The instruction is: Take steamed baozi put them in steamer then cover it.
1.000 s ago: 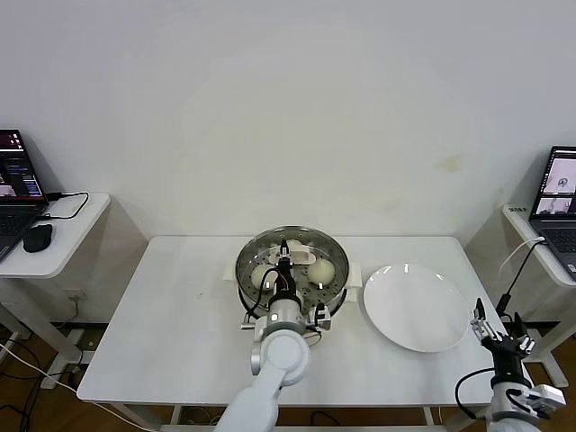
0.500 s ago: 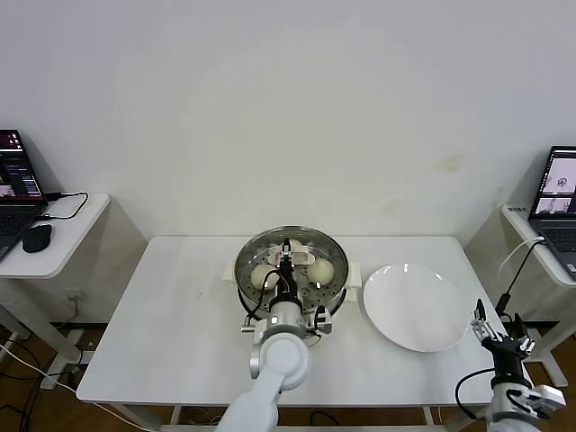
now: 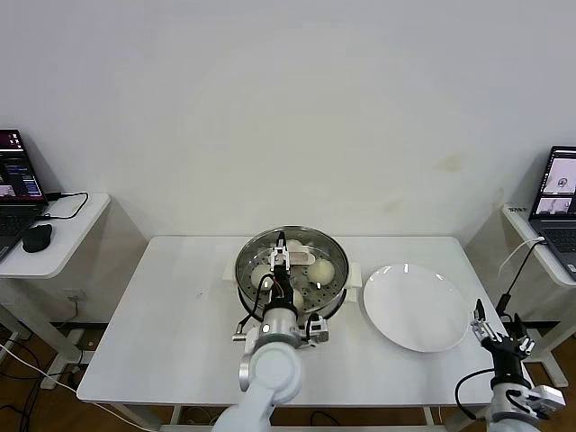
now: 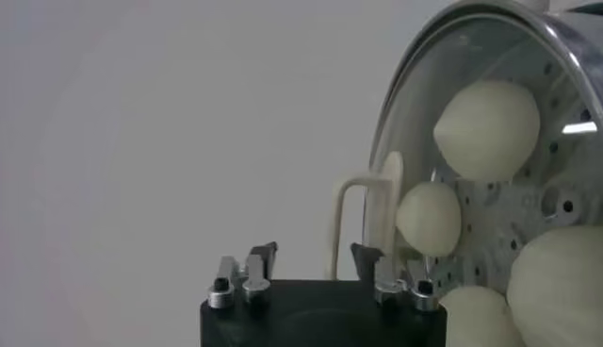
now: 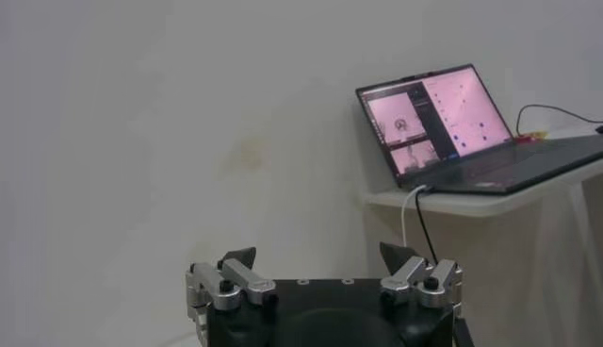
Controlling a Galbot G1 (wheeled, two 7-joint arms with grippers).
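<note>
**Left arm still at the covered steamer**

Pulled slightly back toward the body since a second ago: left pincer [image 3: 282,254], now wide and empty, still around the bar handle. Seated on the steamer [image 3: 292,270], the cover [image 4: 471,141], its handle [image 4: 369,222] upright beside one fingertip [image 4: 263,256]. Visible through the glass, four steamed baozi [image 4: 487,129] on the perforated tray. Right of the steamer on the tabletop [image 3: 162,324], a bare white plate [image 3: 416,307]. Well right of the steamer, off the tabletop's corner, parked right pincer [image 5: 318,256], also wide, holding nothing. Covering step apparently finished; next, probably only a clean retreat without nudging the handle.
</note>
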